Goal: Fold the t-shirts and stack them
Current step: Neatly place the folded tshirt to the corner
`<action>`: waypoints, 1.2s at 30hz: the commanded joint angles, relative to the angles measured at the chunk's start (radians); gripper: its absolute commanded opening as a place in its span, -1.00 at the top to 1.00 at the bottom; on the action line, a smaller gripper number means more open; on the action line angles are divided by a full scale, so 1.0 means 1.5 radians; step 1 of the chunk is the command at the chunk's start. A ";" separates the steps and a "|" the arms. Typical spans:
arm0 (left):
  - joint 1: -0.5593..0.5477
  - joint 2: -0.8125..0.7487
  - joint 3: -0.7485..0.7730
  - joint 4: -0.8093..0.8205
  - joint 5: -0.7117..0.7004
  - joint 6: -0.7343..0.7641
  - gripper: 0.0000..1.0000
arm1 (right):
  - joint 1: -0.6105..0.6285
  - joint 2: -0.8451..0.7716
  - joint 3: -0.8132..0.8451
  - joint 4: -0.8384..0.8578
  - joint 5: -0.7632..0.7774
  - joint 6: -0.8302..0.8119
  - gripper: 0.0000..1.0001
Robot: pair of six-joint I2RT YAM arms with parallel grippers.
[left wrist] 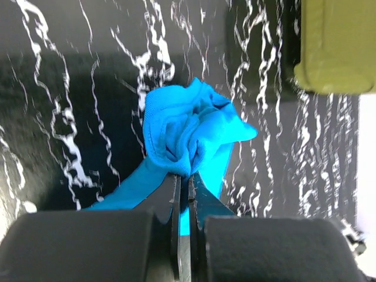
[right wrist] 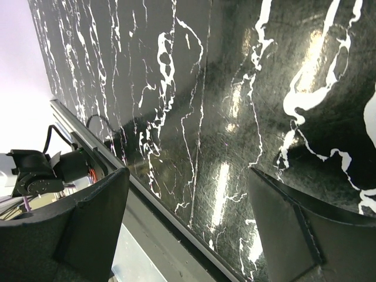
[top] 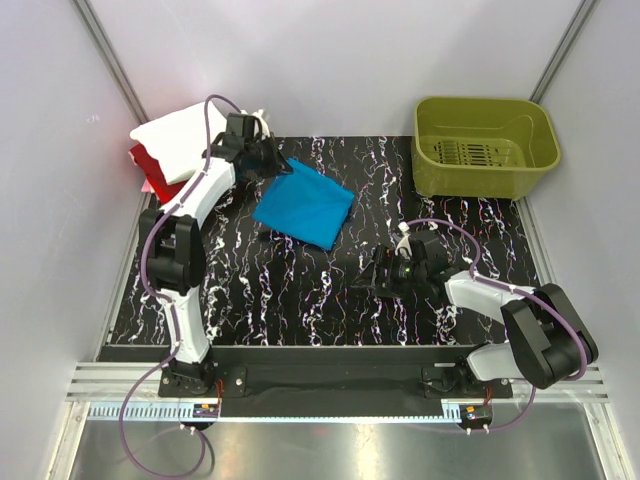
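Black marbled table [top: 300, 300] lies beneath the lifted turquoise-blue t-shirt [top: 305, 207]; left end effector [left wrist: 185, 185] clamped on its bunched edge; right end effector [right wrist: 188, 223] spread apart, low over the table.

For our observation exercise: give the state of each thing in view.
Turquoise-blue cloth t-shirt: folded, corner pinched.
White cloth t-shirt: folded, top of pile.
Red cloth t-shirt: mostly under the white one.
Olive-green plastic basket: upright, empty.
Left gripper: shut on turquoise-blue t-shirt.
Right gripper: open, empty.
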 commanded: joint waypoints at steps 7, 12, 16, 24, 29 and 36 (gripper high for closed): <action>0.062 0.082 0.202 -0.060 0.076 -0.041 1.00 | -0.014 0.000 -0.001 0.047 -0.027 0.007 -0.76; 0.085 0.112 0.323 -0.092 0.094 -0.039 1.00 | -0.020 0.006 -0.004 0.057 -0.038 0.010 -0.76; 0.107 0.130 0.370 -0.090 0.111 -0.057 1.00 | -0.024 0.008 -0.007 0.062 -0.043 0.010 -0.76; 0.148 0.132 0.445 -0.057 0.146 -0.076 1.00 | -0.030 0.011 -0.010 0.072 -0.051 0.014 -0.76; 0.196 0.130 0.472 -0.023 0.163 -0.117 1.00 | -0.032 0.014 -0.012 0.077 -0.055 0.015 -0.76; 0.235 0.129 0.493 0.026 0.156 -0.159 1.00 | -0.035 0.015 -0.014 0.080 -0.058 0.016 -0.76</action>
